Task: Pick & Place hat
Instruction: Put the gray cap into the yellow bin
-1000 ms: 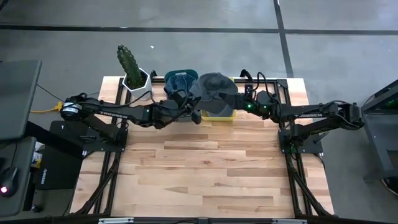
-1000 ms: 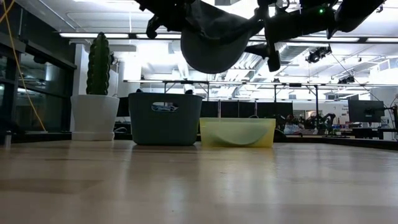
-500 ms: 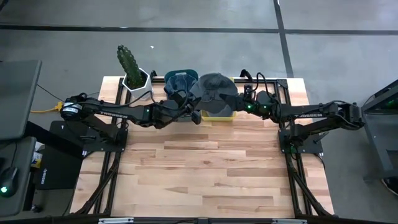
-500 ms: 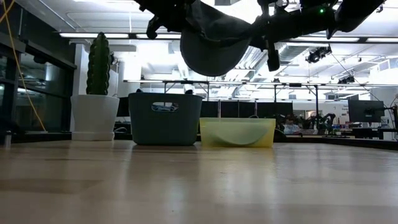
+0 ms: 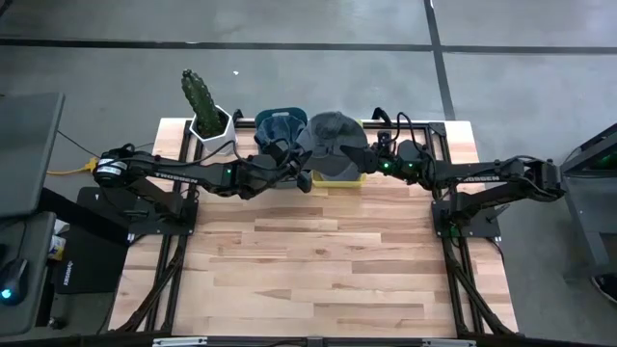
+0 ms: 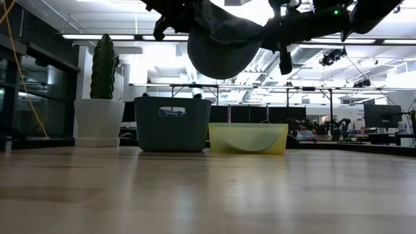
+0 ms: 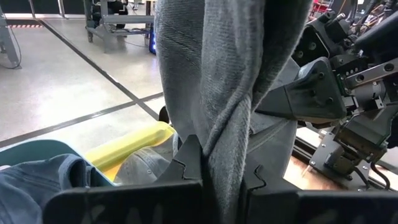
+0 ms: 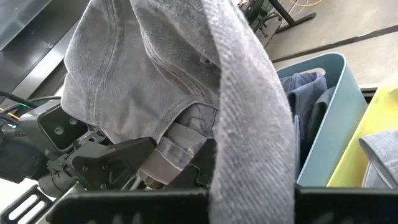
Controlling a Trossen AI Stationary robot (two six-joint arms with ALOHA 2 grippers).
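Observation:
A grey hat [image 5: 333, 133] hangs high over the table's far edge, between my two grippers and above the yellow bin [image 6: 248, 138]. In the low view its crown [image 6: 220, 47] sags down, well clear of the bins. My left gripper [image 7: 221, 177] is shut on the hat's left side. From the right, my right gripper [image 8: 249, 193] is shut on its other side. In the high view, the left gripper [image 5: 301, 172] and the right gripper [image 5: 364, 159] hold opposite sides of the hat. My left gripper pinches a bunched fold of the hat's grey cloth [image 7: 225, 149] between its two fingers [image 7: 186, 163], coming from the table's left. The hat is lifted clear. My right gripper pinches a thick band of the hat's edge [image 8: 252, 152] between its fingers, coming from the table's right. The crown [image 8: 118, 74] spreads beyond it.
A teal bin [image 5: 280, 125] with blue cloth in it stands at the far edge, left of the yellow bin [image 5: 337, 175]. A potted cactus [image 5: 201, 101] stands further left. The wooden tabletop [image 5: 318, 260] lies toward the near side.
My right gripper has shut on the hat's right side, taking hold of it. The hat has stayed lifted above the bins, still held by my left gripper.

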